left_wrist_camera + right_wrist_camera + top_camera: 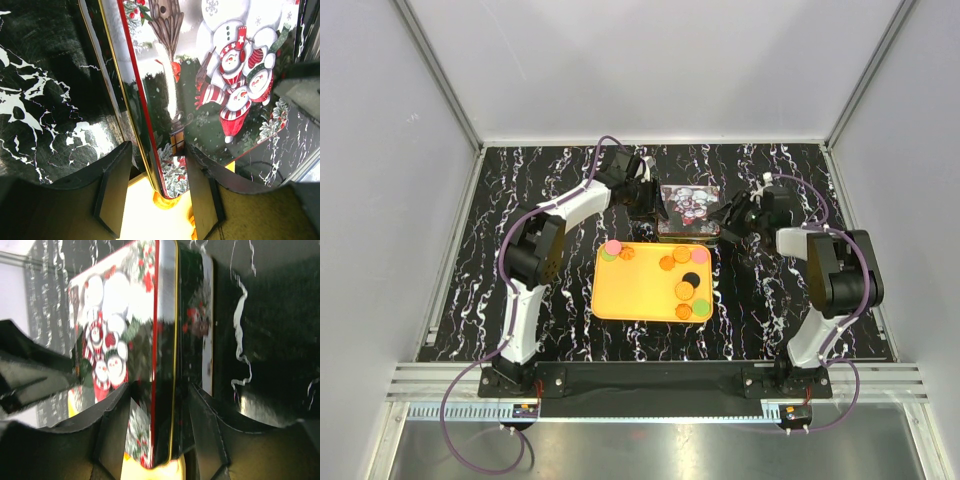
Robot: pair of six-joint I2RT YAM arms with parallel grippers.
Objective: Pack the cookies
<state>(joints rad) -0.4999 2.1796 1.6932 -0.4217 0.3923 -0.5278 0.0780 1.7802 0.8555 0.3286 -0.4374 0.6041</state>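
Several cookies lie on the yellow-orange tray (pixel 635 295): orange discs (pixel 681 255), pink ones (pixel 612 246), two green ones (pixel 700 305) and a black one (pixel 690 278). Behind the tray stands a Christmas tin (pixel 688 205) with its snowman lid (pixel 225 75) on. My left gripper (pixel 642 200) is open, and its jaws straddle the lid's left edge (pixel 157 150). My right gripper (pixel 732 222) is open, and its jaws straddle the tin's right edge (pixel 160 387). The lid also shows in the right wrist view (pixel 115 305). One orange cookie (pixel 167 200) lies just in front of the tin.
The table top is black marble (pixel 540 170) with white walls on three sides. The tray's far edge lies right against the tin. An aluminium rail (pixel 650 378) runs along the near edge by the arm bases.
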